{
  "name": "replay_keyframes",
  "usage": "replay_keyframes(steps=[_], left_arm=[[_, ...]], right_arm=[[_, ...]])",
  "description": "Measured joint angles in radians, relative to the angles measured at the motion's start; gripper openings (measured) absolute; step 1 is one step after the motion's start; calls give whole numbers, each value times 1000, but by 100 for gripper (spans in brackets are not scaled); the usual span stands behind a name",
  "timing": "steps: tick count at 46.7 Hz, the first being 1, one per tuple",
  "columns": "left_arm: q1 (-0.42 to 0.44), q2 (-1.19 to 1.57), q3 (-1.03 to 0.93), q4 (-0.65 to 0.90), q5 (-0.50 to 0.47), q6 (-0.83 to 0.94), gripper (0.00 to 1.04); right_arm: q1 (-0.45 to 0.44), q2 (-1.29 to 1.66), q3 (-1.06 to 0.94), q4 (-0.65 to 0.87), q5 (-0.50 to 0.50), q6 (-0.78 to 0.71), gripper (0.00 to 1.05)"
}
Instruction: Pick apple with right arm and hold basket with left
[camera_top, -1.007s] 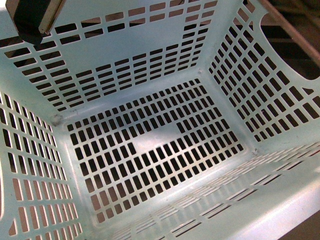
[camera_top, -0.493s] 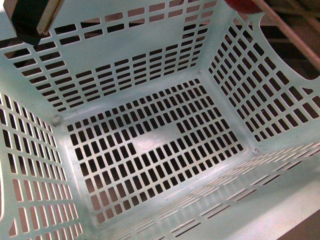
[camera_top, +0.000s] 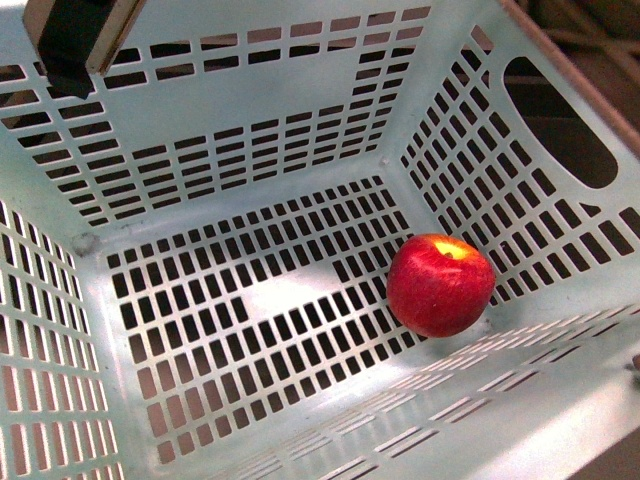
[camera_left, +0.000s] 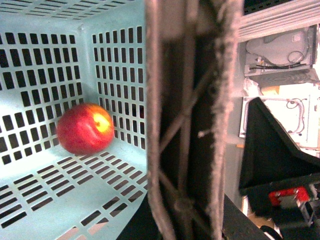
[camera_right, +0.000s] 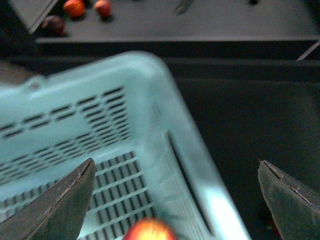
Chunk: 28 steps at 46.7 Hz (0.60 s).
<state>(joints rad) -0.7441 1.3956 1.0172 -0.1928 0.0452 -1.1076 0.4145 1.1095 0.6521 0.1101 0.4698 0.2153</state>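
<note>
Slotted basket (camera_top: 250, 100) walls around apple (camera_top: 440, 285)

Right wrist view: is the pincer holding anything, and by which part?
Nothing is held. The right pincer is open, its fingers spread wide; the apple lies inside the basket, clear of both.

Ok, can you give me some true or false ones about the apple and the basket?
The apple is inside the basket. True.
The right tool is squeezing the apple. False: it is open wide, and the apple is below it, not between its fingers.
The apple is green. False: it is red with a yellow patch.
The apple is the only fruit in the basket. True.
</note>
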Motion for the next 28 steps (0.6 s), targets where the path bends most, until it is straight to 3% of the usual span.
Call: replay_keyframes(steps=[4,13,19,28], left_arm=[[0,0,0,0,-8,-5,7],[0,0,0,0,3,-3,7],[0,0,0,0,-6,-4,7],[0,0,0,0,-3,-4,7]], right_arm=[[-15,-33,-8,-4,36,6,96],[-22,-38,-26,35,10,-11,94],[-94,-118,-249,458,-169,-160,66],[-180,-231,-384,490,-240,-195,35]])
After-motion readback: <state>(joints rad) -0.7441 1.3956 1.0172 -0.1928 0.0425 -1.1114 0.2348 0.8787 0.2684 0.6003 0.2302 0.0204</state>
